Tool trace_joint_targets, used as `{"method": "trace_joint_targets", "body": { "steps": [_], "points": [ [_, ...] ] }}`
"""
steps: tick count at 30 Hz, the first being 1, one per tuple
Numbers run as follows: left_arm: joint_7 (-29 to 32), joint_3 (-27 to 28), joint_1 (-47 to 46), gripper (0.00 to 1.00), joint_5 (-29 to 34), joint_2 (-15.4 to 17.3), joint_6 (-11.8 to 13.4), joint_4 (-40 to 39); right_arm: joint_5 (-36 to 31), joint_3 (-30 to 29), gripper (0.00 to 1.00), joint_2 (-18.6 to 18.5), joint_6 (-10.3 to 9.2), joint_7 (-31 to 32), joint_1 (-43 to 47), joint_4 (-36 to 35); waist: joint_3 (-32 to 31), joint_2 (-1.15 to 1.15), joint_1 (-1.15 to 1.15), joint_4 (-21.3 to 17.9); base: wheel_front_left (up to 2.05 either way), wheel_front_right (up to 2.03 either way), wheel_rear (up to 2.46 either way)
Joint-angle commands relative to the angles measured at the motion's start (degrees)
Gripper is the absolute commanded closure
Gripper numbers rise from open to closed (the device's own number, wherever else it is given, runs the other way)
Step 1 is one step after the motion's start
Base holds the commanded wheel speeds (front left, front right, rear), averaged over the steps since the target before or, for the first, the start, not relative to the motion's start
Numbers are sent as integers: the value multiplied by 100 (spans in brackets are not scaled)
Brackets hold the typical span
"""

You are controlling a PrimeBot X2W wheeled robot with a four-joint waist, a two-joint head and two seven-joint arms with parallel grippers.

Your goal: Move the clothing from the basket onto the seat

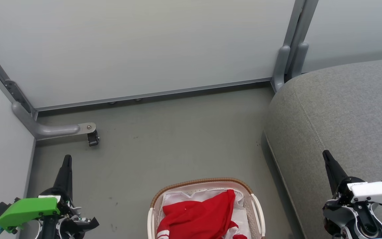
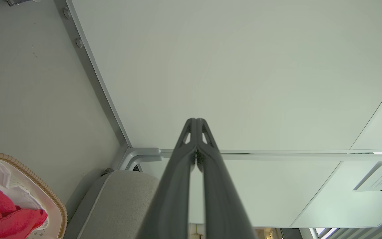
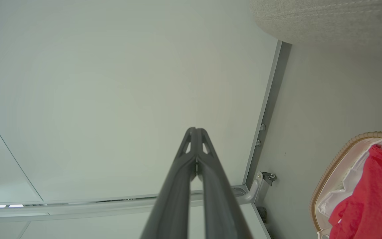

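The clothing (image 1: 197, 215), bright red with a white stripe showing at its lower left edge, lies bunched inside the basket (image 1: 204, 182) on top of a white liner (image 1: 181, 194). The basket stands on the grey floor (image 1: 177, 139) at the bottom centre of the head view, with the seat (image 1: 343, 109) near it on the robot's right. The left hand (image 1: 67, 159) sits to the basket's left, above the floor, apart from the basket; in its wrist view its two dark fingers (image 2: 181, 172) are pressed together at the tips. The right hand (image 1: 327, 156) sits in front of the seat's grey fabric, apart from the basket, and its fingers (image 3: 181, 179) are likewise pressed together. Pale wall panels (image 1: 144, 49) close off the floor behind, with a small caster (image 1: 93, 137) at the foot of the left one.
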Motion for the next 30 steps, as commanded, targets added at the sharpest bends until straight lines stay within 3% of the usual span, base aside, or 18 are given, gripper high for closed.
{"method": "trace_joint_targets", "body": {
  "steps": [1, 30],
  "points": [
    [23, 14, -75, 100, 24, 9, -26, 4, 15, -16, 100, -24, 0, 10, -11, 12, 0, 68, 0, 0, 0, 0, 0],
    [24, 14, -75, 100, 24, 9, -26, 4, 15, -16, 100, -24, 0, 11, -11, 12, 0, 68, 0, 0, 0, 0, 0]
  ]
}}
